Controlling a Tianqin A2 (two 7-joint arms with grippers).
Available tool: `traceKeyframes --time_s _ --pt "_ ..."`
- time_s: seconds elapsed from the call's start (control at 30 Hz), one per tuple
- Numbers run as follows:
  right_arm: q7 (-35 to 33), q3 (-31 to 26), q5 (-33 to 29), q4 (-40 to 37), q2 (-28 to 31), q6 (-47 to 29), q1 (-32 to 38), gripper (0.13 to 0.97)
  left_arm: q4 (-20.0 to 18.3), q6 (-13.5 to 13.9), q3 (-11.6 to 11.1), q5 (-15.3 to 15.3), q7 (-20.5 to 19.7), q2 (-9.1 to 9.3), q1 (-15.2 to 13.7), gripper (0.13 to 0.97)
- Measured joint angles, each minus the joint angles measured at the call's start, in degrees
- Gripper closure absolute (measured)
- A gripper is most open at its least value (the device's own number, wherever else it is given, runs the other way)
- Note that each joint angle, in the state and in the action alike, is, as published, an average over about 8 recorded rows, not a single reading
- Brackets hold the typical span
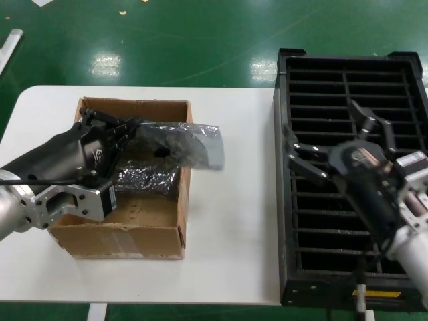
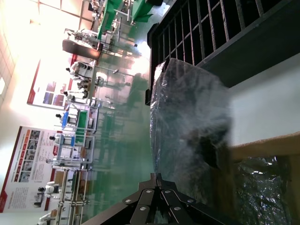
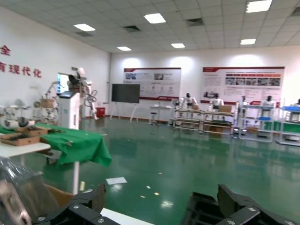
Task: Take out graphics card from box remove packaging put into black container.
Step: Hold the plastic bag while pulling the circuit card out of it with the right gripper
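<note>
Head view: left end effector (image 1: 130, 127) is pinching the packaging (image 1: 184, 144), holding it lifted over the box (image 1: 127, 234), which sits on the desk's (image 1: 227, 227) left half. Right end effector (image 1: 328, 144), fingers spread, hovers over the black container (image 1: 348, 80) at the desk's right edge.

Translucent grey-silver crinkly anti-static bag (image 1: 184, 144) with a dark card inside — lifted, jutting over the right wall of the shallow brown cardboard box (image 1: 134, 234); black slotted plastic crate (image 1: 348, 87) lies right — well apart.
</note>
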Motion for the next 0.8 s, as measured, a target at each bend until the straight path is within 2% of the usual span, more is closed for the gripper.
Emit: traceKeyframes --time_s 0.17,0.43,0.47,0.6,0.73,0.8 --pt "1.30 -3.23 -1.54 -1.65 -1.54 1.46 3.07 0.283 0.00 0.00 0.00 0.00 0.00 0.00 0.00 0.959" --pt "2.13 -7.94 -6.25 -5.35 -3.56 4.49 6.58 0.459 0.00 0.00 0.00 0.00 0.00 0.00 0.00 0.959" --pt "2.80 -8.51 -7.42 -5.80 -3.48 4.64 6.85 0.459 0.00 0.00 0.00 0.00 0.00 0.00 0.00 0.959" --pt "7.83 -9.91 -14.73 -7.69 -2.77 3.97 7.63 0.567 0.00 0.00 0.00 0.00 0.00 0.00 0.00 0.959" --pt "14.65 -8.79 -24.21 -9.11 -2.36 1.16 7.72 0.676 0.00 0.00 0.00 0.00 0.00 0.00 0.00 0.959" --pt "17.54 -7.84 -28.15 -9.49 -2.10 -0.57 7.65 0.676 0.00 0.00 0.00 0.00 0.00 0.00 0.00 0.959"
